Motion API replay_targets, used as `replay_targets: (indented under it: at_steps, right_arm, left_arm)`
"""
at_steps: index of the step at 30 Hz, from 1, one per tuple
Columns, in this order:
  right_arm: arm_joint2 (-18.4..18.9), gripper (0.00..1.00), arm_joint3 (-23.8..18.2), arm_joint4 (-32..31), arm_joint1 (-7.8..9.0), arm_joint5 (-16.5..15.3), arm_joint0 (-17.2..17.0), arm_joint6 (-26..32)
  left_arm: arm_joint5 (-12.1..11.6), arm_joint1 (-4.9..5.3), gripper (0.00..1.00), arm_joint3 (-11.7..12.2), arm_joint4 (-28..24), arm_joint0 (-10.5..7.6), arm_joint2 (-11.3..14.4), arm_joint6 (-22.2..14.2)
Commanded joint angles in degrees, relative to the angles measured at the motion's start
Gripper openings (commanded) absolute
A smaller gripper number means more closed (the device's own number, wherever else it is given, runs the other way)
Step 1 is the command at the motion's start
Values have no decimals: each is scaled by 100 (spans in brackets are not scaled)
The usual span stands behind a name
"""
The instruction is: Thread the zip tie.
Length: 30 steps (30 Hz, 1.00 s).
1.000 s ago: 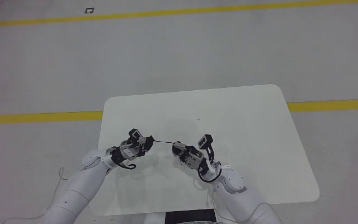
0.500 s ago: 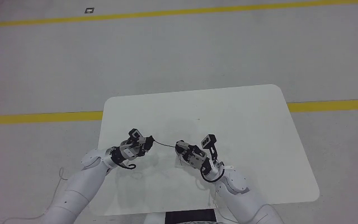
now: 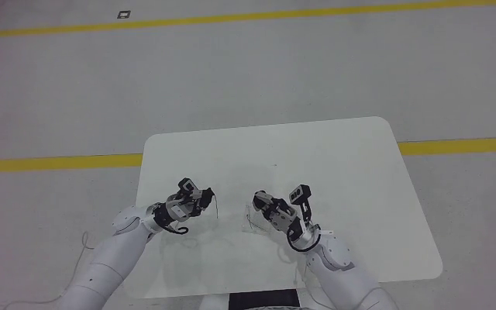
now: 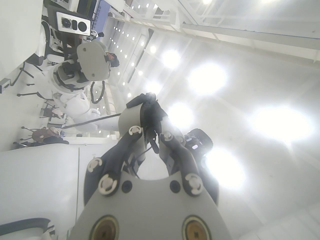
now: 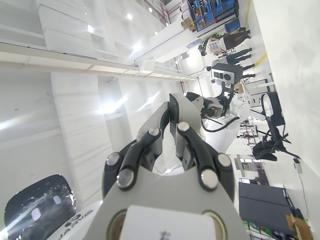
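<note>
Top view: we hold the zip tie [image 3: 216,208] in our left gripper [image 3: 204,198], fingers squeezed tight on one end, above the near side of the white table [image 3: 349,155]. The thin black strip hangs down from it. Our right gripper [image 3: 259,201] sits near, apart from the tie, its fingers pressed together.
</note>
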Motion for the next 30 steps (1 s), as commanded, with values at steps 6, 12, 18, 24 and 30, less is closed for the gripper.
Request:
replay_targets:
  at_steps: [6,12,18,24,30]
  right_arm:
    - [0,100,-1,-5,0,0,1,2]
    - [21,100,-20,-128,6,0,19,-84]
    - [349,100,-603,-1694,109,0,-186,-734]
    - [777,100,-1299,-1788,173,0,-576,-762]
    - [1281,100,-1913,-1453,158,0,-947,-613]
  left_arm:
    - [0,0,0,0,0,0,0,0]
    - [0,0,0,0,0,0,0,0]
    - [0,0,0,0,0,0,0,0]
    - [0,0,0,0,0,0,0,0]
    - [0,0,0,0,0,0,0,0]
